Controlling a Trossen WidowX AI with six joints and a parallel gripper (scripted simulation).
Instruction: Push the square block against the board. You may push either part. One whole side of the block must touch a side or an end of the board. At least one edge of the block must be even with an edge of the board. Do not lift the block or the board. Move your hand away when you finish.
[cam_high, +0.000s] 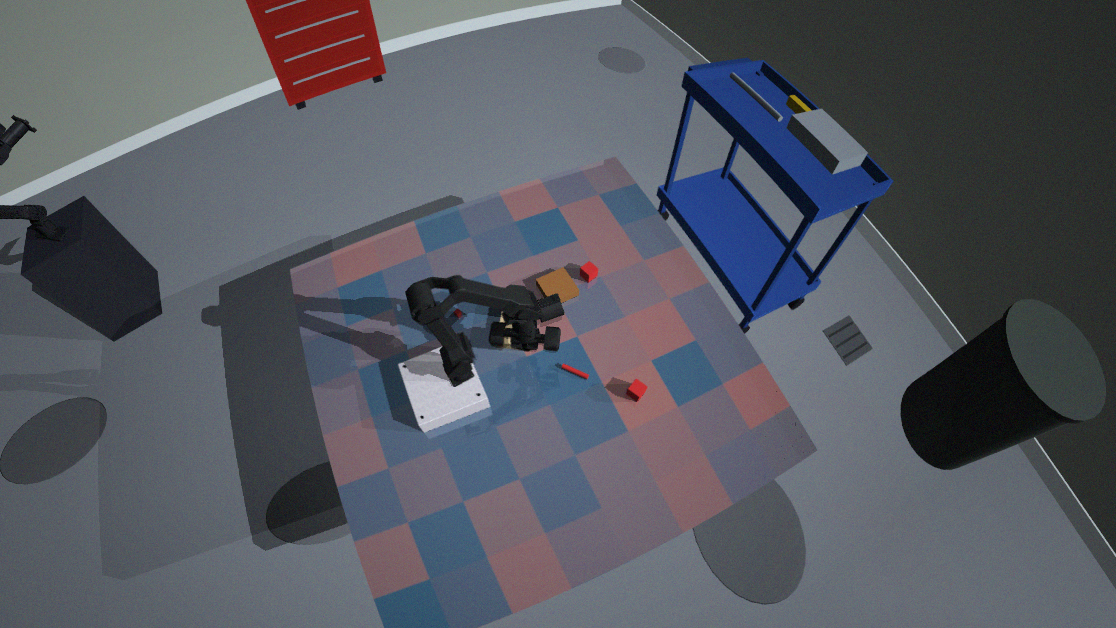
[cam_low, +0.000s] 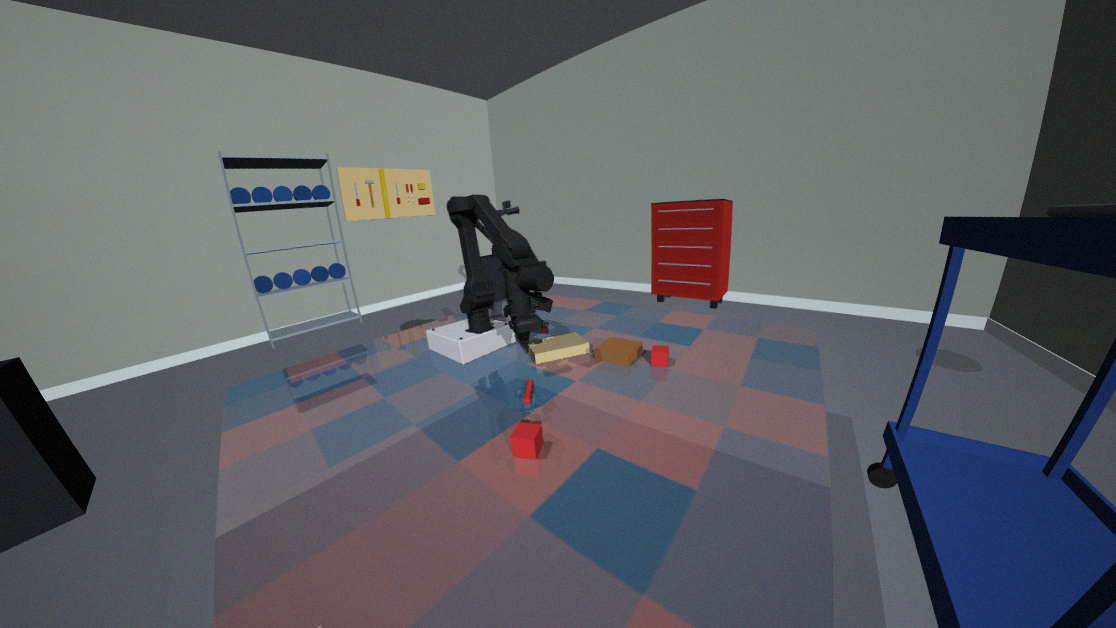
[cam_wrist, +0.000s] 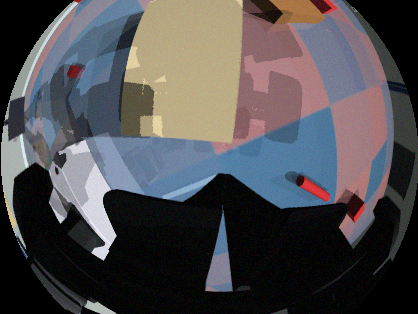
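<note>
The tan-orange square block lies flat, turned at an angle to the board. The pale yellow board lies flat and is largely hidden by the arm in the top view. In the wrist view a narrow gap shows between the block and the board's long side near its far end; no whole side of the block is against the board. My gripper is shut and empty, beside the board's end nearest the arm's base. Contact with the board cannot be told; the arm hides the fingertips in the top view.
A red cube stands just beyond the block. A red stick and another red cube lie to the side. A small red object is across the board. The white base is close to the gripper.
</note>
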